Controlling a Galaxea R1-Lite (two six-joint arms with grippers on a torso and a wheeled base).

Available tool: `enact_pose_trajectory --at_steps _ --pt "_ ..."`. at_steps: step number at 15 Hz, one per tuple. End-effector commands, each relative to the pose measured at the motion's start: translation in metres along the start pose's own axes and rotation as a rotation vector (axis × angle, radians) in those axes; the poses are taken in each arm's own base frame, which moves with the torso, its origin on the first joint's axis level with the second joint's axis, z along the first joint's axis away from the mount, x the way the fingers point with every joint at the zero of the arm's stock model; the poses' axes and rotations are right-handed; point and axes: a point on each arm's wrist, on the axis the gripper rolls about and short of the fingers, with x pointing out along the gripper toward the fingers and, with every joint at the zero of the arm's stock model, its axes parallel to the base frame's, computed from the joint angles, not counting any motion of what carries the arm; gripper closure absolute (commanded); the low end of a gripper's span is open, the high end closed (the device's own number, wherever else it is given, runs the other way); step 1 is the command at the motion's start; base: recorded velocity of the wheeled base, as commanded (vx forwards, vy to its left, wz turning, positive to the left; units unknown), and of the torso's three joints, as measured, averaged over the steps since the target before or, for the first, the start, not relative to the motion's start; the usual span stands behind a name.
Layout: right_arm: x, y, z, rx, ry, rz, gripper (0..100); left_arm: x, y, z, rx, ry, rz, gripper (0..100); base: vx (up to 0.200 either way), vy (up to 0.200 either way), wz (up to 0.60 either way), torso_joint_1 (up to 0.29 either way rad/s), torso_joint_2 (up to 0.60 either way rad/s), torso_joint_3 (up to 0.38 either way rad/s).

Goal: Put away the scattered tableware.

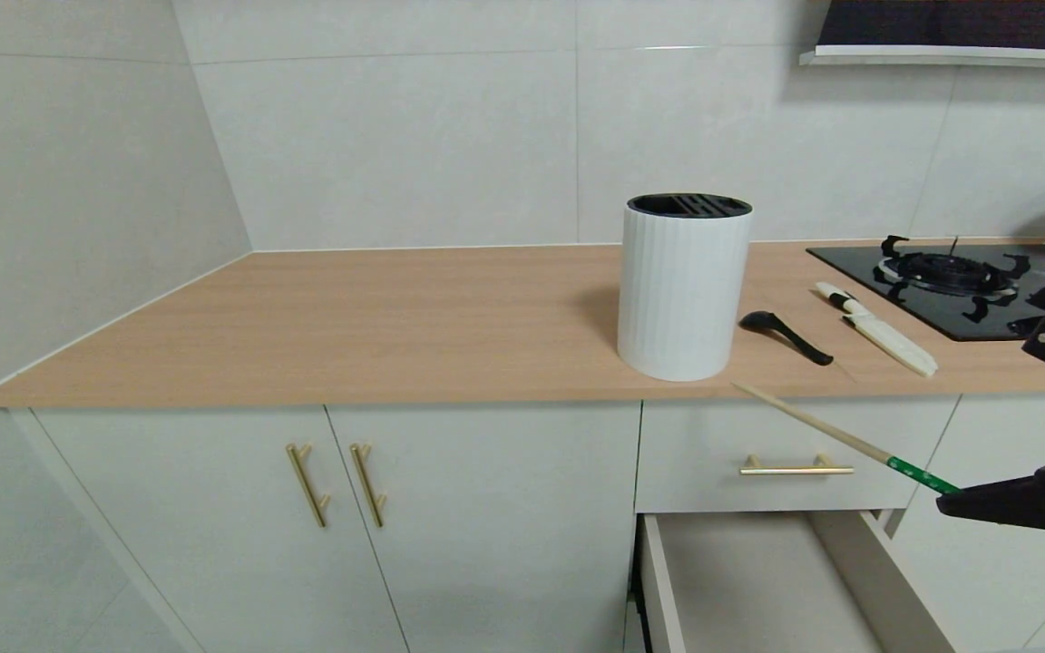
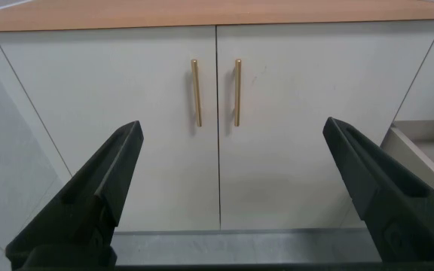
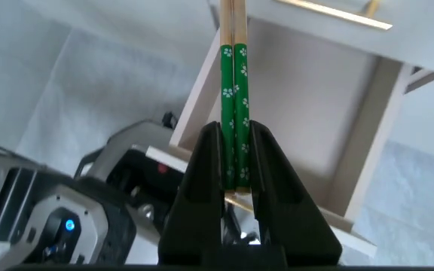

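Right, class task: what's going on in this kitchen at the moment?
The right gripper is shut on a pair of chopsticks, held by the open drawer. The left gripper hangs open and empty, facing the cabinet doors. A black spoon and a knife lie on the counter beside the white holder.

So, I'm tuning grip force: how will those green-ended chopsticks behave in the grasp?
The chopsticks look thin and stiff, probably light. Pinched near one end by the right end effector, their long free length may pivot or slip. Two separate sticks side by side, they could scissor apart.
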Motion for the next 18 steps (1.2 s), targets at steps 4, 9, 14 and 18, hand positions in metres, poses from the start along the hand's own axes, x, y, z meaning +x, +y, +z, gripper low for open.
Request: enact_pose_trajectory --at_steps 4,9,14,18 --pt "0.021 -0.001 -0.004 -0.026 0.075 0.020 100 0.000 0.000 0.000 0.000 0.000 0.000 0 0.000 0.000 0.00 -0.084 0.21 0.129" --pt "0.036 -0.004 -0.005 -0.015 0.129 0.023 100 0.000 0.000 0.000 0.000 0.000 0.001 0 0.000 0.000 0.00 -0.160 0.45 0.276" --pt "0.047 -0.007 -0.007 -0.027 0.168 0.026 100 0.000 0.000 0.000 0.000 0.000 0.000 0 0.000 0.000 0.00 -0.143 0.45 0.311" --pt "0.050 -0.007 -0.008 -0.025 0.179 0.028 100 0.000 0.000 0.000 0.001 0.000 0.000 0 0.000 0.000 0.00 -0.052 0.20 0.137"
